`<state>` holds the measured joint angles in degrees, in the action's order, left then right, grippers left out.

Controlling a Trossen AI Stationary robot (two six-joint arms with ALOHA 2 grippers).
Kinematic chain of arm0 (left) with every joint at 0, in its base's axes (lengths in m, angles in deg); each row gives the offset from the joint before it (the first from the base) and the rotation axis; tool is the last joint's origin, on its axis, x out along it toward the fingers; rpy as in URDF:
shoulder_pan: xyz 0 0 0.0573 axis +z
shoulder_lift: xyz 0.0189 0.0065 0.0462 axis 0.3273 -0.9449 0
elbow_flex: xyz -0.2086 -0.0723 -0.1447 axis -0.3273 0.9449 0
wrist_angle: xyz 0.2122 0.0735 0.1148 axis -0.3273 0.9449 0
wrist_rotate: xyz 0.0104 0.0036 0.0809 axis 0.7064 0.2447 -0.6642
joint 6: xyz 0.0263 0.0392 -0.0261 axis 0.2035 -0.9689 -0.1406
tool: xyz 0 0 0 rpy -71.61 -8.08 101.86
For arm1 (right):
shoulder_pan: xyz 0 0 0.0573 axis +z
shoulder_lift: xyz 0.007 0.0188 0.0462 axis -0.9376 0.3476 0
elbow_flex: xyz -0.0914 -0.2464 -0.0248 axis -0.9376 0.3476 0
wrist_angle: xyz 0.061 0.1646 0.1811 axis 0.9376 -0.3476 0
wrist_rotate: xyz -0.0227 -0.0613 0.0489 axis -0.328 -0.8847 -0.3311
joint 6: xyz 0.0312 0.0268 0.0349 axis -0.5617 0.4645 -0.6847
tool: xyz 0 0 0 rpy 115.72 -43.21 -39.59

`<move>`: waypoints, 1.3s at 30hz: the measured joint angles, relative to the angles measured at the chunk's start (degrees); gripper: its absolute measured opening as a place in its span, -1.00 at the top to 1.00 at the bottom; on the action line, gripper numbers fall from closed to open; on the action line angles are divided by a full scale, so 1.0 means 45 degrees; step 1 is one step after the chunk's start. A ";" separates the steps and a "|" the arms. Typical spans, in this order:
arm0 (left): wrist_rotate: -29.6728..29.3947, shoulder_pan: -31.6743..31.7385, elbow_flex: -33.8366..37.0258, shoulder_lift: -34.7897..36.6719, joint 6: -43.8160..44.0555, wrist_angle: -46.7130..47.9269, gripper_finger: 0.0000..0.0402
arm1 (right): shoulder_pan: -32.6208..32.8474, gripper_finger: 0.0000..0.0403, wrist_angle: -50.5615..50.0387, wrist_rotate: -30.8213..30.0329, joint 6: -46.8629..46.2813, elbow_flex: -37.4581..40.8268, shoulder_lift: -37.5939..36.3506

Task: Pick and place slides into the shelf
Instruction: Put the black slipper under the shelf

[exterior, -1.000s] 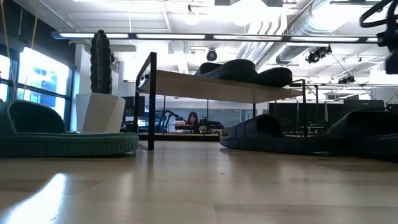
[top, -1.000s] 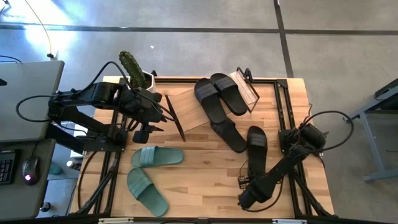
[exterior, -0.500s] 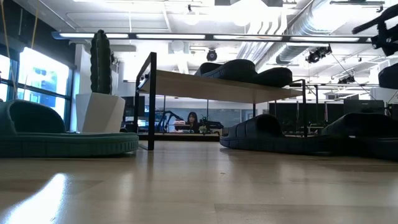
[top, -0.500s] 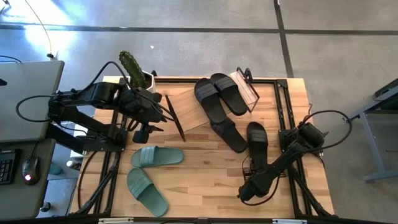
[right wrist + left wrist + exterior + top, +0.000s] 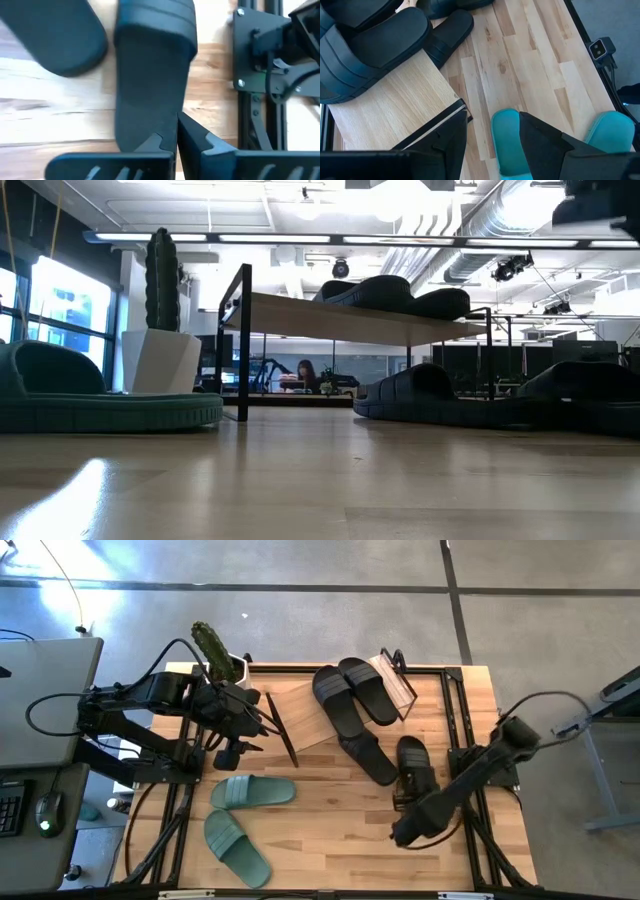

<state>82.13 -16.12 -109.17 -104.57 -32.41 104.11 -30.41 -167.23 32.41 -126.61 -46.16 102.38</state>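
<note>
1. Black slides: two [image 5: 352,695] rest on the shelf [image 5: 312,712] top board, two [image 5: 412,766] on the worktop [image 5: 320,830] right.
2. Green slides [image 5: 238,820] lie near-left; cactus pot [image 5: 215,655] far-left.
3. Right gripper [image 5: 403,800] jaws together at a black heel; left gripper [image 5: 268,727] jaws apart beside the shelf.

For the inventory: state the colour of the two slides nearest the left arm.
Pale sage green, both slides; the high view shows it best.
</note>
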 joint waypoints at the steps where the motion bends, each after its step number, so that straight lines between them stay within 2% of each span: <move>1: 0.0003 -0.0005 0.0000 0.0000 0.0000 0.0001 0.18 | 0.0000 1.00 -0.0009 -0.0109 -0.0054 0.0083 -0.0384; 5: 0.0003 0.0000 0.0000 0.0000 -0.0015 0.0006 0.18 | 0.0094 0.99 0.0207 -0.0473 -0.0152 0.0724 -0.2035; 9: 0.0003 -0.0002 0.0000 0.0000 -0.0015 0.0006 0.18 | 0.0292 0.91 0.1850 -0.2594 -0.0033 0.2164 -0.3582; 10: 0.0003 -0.0002 0.0000 0.0000 -0.0015 0.0006 0.18 | 0.0296 0.88 0.2043 -0.2622 0.0105 0.2596 -0.3867; 12: 0.0003 -0.0002 0.0005 0.0000 -0.0010 0.0008 0.18 | 0.0296 0.83 0.2065 -0.1819 0.0248 0.3385 -0.4225; 15: 0.0002 -0.0002 0.0010 0.0000 -0.0010 0.0025 0.18 | 0.0318 0.72 0.2229 -0.1101 0.0746 0.4164 -0.4433; 21: -0.0002 -0.0002 0.0010 0.0000 -0.0004 0.0015 0.18 | 0.0296 0.43 0.2181 -0.1573 0.1684 0.4766 -0.4438; 29: -0.0009 -0.0003 0.0010 0.0000 0.0019 -0.0091 0.18 | 0.0287 0.10 0.2913 -0.1285 0.1790 0.5983 -0.4433; 33: -0.0148 0.0000 0.0010 0.0000 0.0026 -0.0106 0.18 | 0.0287 0.03 0.4216 -0.1473 0.1556 0.6831 -0.4433; 39: -0.0153 -0.0004 0.0010 -0.0003 0.0029 -0.0177 0.18 | 0.0040 0.06 0.4843 -0.1728 0.0989 0.7400 -0.4207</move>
<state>81.44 -16.14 -109.12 -104.58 -32.28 103.32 -30.23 -145.44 24.63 -122.16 -12.86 83.45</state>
